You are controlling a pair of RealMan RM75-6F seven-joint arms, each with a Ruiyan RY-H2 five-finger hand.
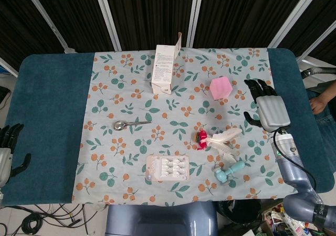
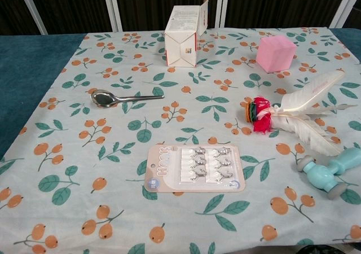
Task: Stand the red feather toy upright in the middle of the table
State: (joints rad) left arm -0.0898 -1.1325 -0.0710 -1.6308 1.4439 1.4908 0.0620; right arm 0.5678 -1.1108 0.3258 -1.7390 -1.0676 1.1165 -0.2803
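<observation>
The red feather toy (image 1: pixel 216 140) (image 2: pixel 290 116) lies flat on the floral cloth, right of centre. Its red base points left and its white feathers fan out to the right. My right hand (image 1: pixel 268 107) hovers above the cloth's right edge, up and to the right of the toy, fingers spread and holding nothing. My left hand (image 1: pixel 8 153) hovers at the table's far left edge, fingers apart and empty. Neither hand shows in the chest view.
A teal dumbbell-shaped toy (image 1: pixel 229 171) (image 2: pixel 329 174) lies just below the feathers. A pink cube (image 1: pixel 221 87) (image 2: pixel 275 53) sits above the toy. A white carton (image 1: pixel 164 71), a spoon (image 1: pixel 128 124) and a card of hooks (image 1: pixel 167 168) lie further left.
</observation>
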